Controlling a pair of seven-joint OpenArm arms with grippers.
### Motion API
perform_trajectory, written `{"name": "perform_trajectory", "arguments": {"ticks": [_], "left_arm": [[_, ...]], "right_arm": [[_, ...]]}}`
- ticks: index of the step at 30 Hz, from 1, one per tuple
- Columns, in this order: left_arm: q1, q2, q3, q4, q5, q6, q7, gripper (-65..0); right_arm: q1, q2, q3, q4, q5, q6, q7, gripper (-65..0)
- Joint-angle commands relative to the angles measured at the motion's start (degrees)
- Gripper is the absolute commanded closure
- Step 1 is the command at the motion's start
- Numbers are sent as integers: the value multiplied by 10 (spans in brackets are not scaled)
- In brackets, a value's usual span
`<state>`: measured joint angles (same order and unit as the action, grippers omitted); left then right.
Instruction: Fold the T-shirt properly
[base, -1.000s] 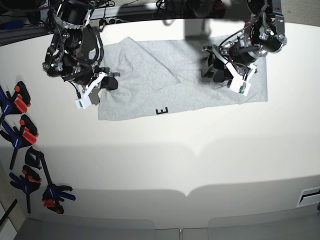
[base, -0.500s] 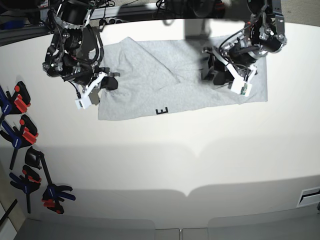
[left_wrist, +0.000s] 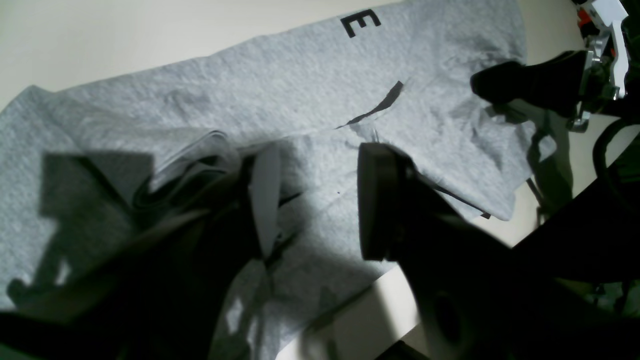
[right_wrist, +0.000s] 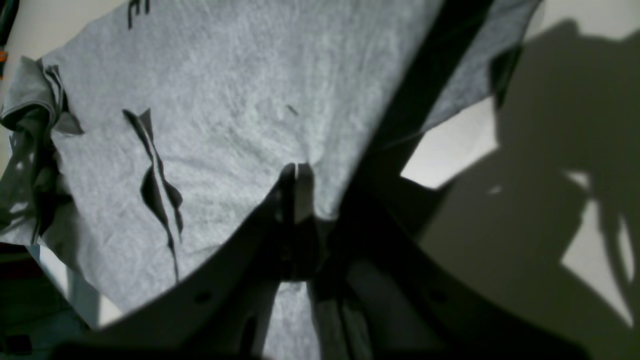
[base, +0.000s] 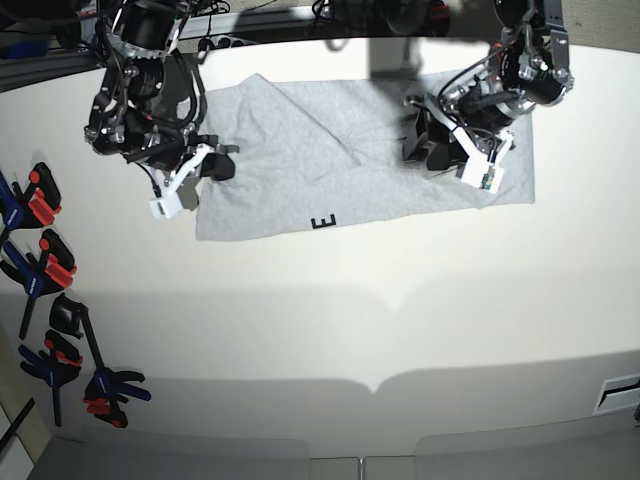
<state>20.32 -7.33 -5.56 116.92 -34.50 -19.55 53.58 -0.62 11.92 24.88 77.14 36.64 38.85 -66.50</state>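
The light grey T-shirt (base: 300, 150) lies spread along the back of the white table, with a diagonal fold across its middle and a black letter E (base: 323, 221) at its front edge. My left gripper (base: 418, 142) is over the shirt's right part. In the left wrist view it (left_wrist: 320, 205) is open, jaws wide apart just above the cloth (left_wrist: 425, 75), with bunched fabric (left_wrist: 195, 155) beside one finger. My right gripper (base: 222, 165) is at the shirt's left edge. In the right wrist view it (right_wrist: 296, 177) is shut, pinching puckered grey cloth (right_wrist: 225, 75).
Several blue, red and black spring clamps (base: 45, 270) lie along the table's left edge, down to the front left (base: 105, 388). Dark frame and cables (base: 260, 20) run behind the table. The table's front edge (base: 320, 445) is far from the shirt.
My left gripper has shifted very slightly toward the front over the shirt. The right arm and the shirt have not visibly moved.
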Motion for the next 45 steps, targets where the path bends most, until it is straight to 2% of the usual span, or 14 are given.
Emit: {"name": "perform_trajectory", "arguments": {"ticks": [1, 7, 10, 12, 15, 16, 18, 22, 25, 30, 36, 41, 45], "left_arm": [[-3, -2, 0, 9, -11, -2, -19, -239], [-3, -2, 0, 9, -10, -2, -44, -239], [-3, -2, 0, 9, 13, -2, -44, -239], [-3, -2, 0, 9, 51, 9, -39, -239], [-3, -2, 0, 9, 93, 95, 21, -239], [-1, -2, 0, 9, 104, 107, 50, -239], [5, -2, 0, 9, 123, 111, 81, -239], [35, -2, 0, 9, 156, 111, 55, -239], [57, -2, 0, 8, 156, 111, 38, -239], [62, -2, 0, 8, 168, 111, -5, -239], [60, -2, 1, 8, 179, 111, -9, -239], [60, -2, 0, 8, 263, 136, -14, -239], [60, -2, 0, 8, 332, 160, -13, -239]], "right_arm": [[12, 14, 16, 3, -17, -14, -3, 0], [84, 15, 117, 3, -9, -16, -17, 0], [113, 15, 138, 3, 67, -11, -38, 0], [129, 14, 137, 4, 132, 11, -59, 0], [150, 12, 129, 4, 226, 11, -110, 0], [156, 12, 125, 4, 254, 11, -127, 0], [164, 12, 116, 4, 308, 11, -135, 0], [168, 9, 90, 7, 409, 11, -135, 0], [168, -1, 65, 11, 457, 11, -135, 0], [166, -35, 18, 26, 467, 11, -135, 0], [166, -87, -55, 47, 448, 11, -135, 0], [164, -124, -123, 54, 416, 11, -135, 0], [150, -134, -176, 58, 385, 11, -135, 0]]}}
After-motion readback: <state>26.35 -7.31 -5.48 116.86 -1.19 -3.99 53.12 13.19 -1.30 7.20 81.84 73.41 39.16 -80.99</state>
